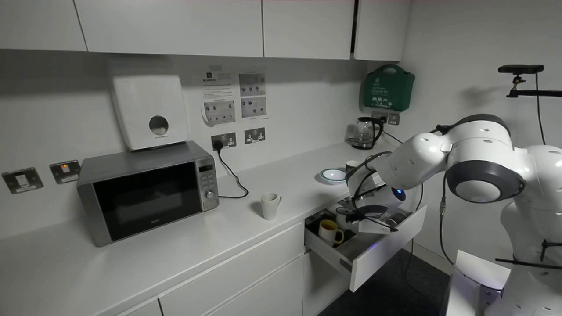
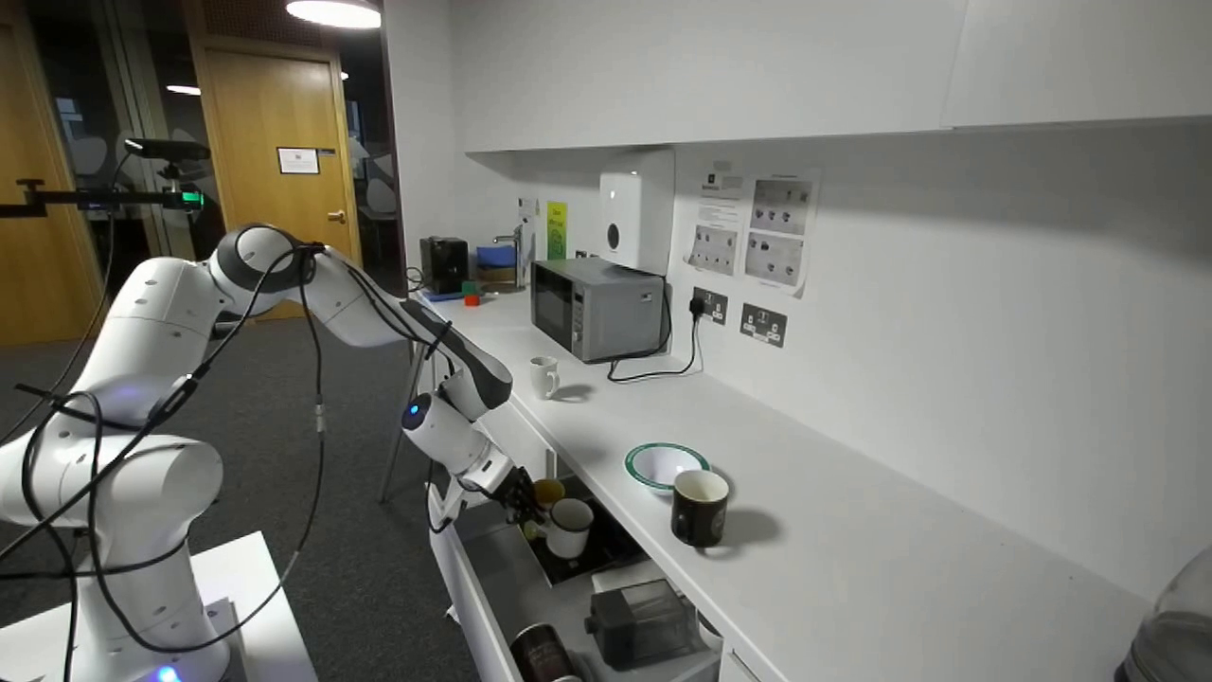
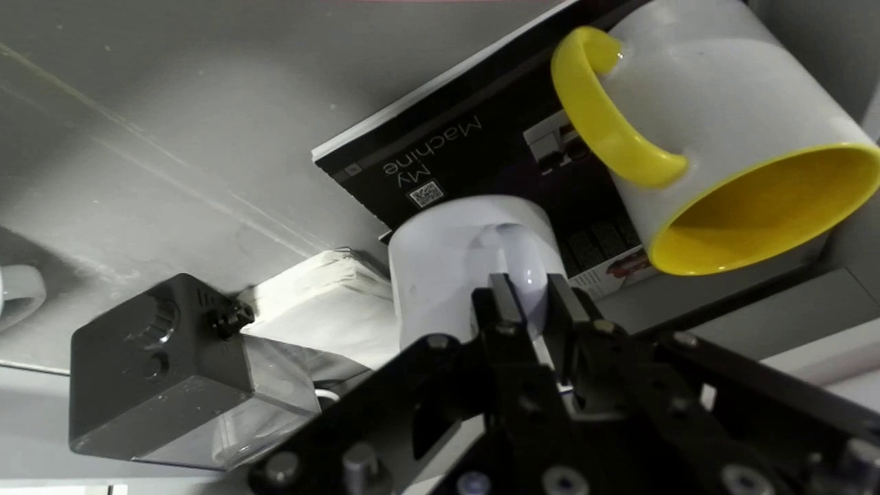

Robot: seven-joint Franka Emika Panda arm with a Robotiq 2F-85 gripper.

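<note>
Wooden door [image 2: 275,156] at 10 o'clock in an exterior view; only that angle takes it in. White arm [image 1: 478,145], plain in both exterior views, reaching over a pulled-out drawer [image 1: 388,246]. Wrist [image 1: 380,197] bent down into the drawer, screening the grip in an exterior view. Green first-aid case [image 1: 388,87] on the wall at 2 o'clock in an exterior view, out of frame elsewhere.

Inside the drawer, wrist view, clock centred on the gripper [image 3: 535,292]: black box [image 3: 161,375] with a clear section, between 8 and 9. Dark booklet [image 3: 502,165] just short of 12; "My Machine" lettering legible here alone. Yellow-handled mug [image 3: 729,110] between 1 and 2, opening turned to 5.

White mug [image 3: 440,268] nearest: body close up between 9 and 10 of the jaws. Long axis here about 12 to 6, base end at 12, far end covered by the gripper. Its mouth [image 2: 572,513] shows in an exterior view, facing up, mug near upright, gripper at its 10. Can't tell whether the base touches the booklet.

Handle [image 3: 526,271] on the jaw side, slanting about 11 to 5, passing between the black fingers [image 3: 505,299]. Jaws clamped on it, gap about the handle's own thickness.
</note>
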